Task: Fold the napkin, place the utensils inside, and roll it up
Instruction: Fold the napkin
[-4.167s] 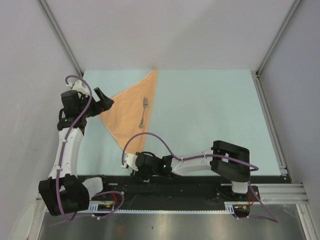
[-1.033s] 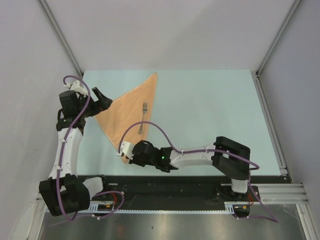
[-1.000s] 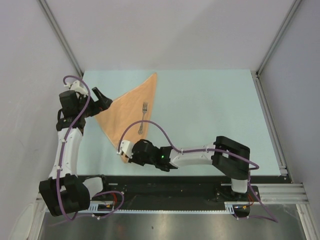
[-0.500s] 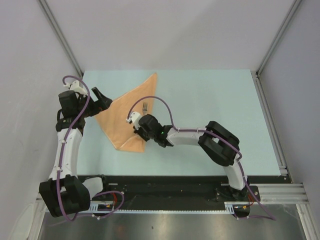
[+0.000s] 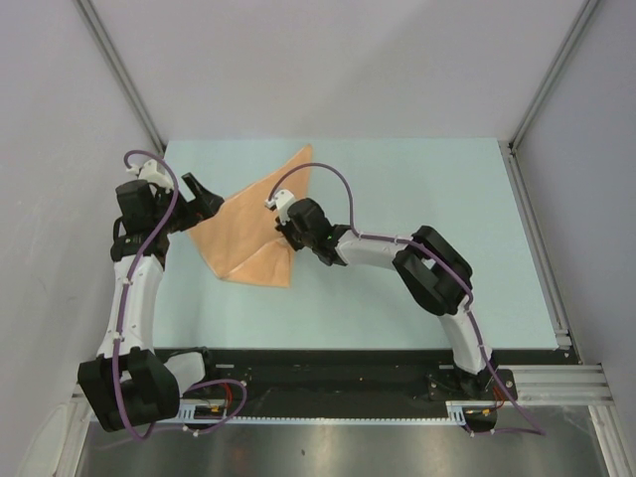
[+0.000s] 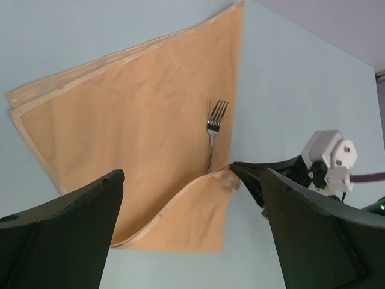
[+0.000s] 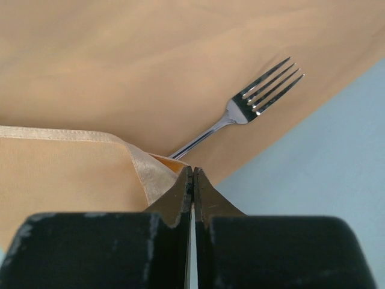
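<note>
My right pincer (image 7: 192,174) is clenched on a hemmed corner of the napkin (image 7: 120,60), a thin, shiny peach triangle on the blue counter (image 5: 417,199). It holds that corner up over the handle of the slim silver fork (image 7: 240,117) lying on the cloth. My left pincer (image 5: 204,199) gapes wide, empty, by the cloth's left point. From above I can't see the fork; both wrist views show it.

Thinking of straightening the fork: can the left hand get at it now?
Probably, partly. The fork lies on the napkin with tines and upper handle bare, nothing between them and the open left hand. But the right hand, shut on the napkin's corner, drapes it over the handle's lower end.
</note>
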Action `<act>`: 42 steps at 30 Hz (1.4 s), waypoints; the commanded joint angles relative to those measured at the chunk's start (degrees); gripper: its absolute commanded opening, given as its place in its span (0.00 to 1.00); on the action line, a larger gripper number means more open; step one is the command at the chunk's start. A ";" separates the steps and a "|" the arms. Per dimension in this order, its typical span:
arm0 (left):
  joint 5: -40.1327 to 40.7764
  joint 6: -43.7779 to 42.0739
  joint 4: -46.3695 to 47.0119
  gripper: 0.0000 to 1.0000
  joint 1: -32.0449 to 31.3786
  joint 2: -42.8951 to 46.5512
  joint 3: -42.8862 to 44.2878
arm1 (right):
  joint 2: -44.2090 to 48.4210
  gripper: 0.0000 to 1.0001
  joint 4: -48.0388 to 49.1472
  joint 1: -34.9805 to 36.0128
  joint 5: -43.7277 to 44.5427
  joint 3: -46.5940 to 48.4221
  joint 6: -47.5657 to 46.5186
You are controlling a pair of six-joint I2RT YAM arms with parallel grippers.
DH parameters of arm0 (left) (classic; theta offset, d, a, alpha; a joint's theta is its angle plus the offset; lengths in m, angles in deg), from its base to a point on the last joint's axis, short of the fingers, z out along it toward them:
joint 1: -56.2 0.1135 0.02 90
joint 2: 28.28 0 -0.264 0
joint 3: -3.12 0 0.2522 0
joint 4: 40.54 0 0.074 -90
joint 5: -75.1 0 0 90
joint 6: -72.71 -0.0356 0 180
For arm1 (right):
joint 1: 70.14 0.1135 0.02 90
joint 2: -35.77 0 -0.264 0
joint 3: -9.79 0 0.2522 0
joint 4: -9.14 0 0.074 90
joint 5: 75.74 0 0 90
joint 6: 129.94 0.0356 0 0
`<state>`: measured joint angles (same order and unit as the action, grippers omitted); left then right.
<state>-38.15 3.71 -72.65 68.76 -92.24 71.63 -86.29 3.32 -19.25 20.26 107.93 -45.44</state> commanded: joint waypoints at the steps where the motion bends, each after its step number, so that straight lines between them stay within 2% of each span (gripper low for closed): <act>1: -1.89 0.89 2.09 1.00 0.71 1.56 -0.25 | -2.92 0.00 2.16 -1.58 1.38 4.56 1.28; 20: -2.86 1.24 2.44 1.00 0.71 1.30 -0.42 | -9.25 0.00 1.81 -5.36 5.95 12.39 2.33; 42: -3.56 1.51 2.70 1.00 0.80 0.86 -0.42 | -13.90 0.00 0.14 -6.95 6.21 18.28 1.89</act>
<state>-40.40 4.36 -72.25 68.78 -92.24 71.32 -99.25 2.89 -26.03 25.02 122.84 -43.98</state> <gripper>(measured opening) 0.996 0.011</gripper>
